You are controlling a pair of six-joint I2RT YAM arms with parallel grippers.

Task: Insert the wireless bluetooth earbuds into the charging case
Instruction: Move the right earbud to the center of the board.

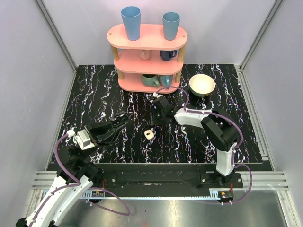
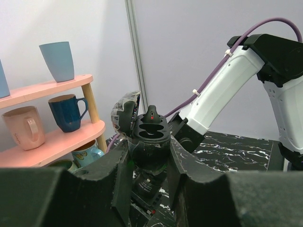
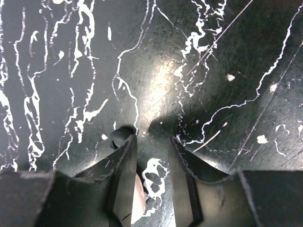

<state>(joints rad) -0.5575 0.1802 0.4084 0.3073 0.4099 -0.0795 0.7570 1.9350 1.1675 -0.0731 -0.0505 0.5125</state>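
The charging case (image 1: 148, 134), small, black and open, is held in my left gripper. My right gripper (image 1: 157, 119) points down at the table to the right of the case. In the right wrist view, the right gripper (image 3: 152, 138) has its jaws apart, and one black earbud (image 3: 139, 196) lies on the table by the tip of the left finger. From above, that earbud is hidden under the gripper. My left gripper (image 1: 124, 118) hovers left of the right one. In the left wrist view, the left gripper (image 2: 149, 151) holds the case between its fingers.
A pink three-tier shelf (image 1: 147, 47) with blue cups and mugs stands at the back. A round cream bowl (image 1: 202, 85) sits to the right of it. The right arm's wrist (image 2: 150, 132) shows close in front of the left fingers.
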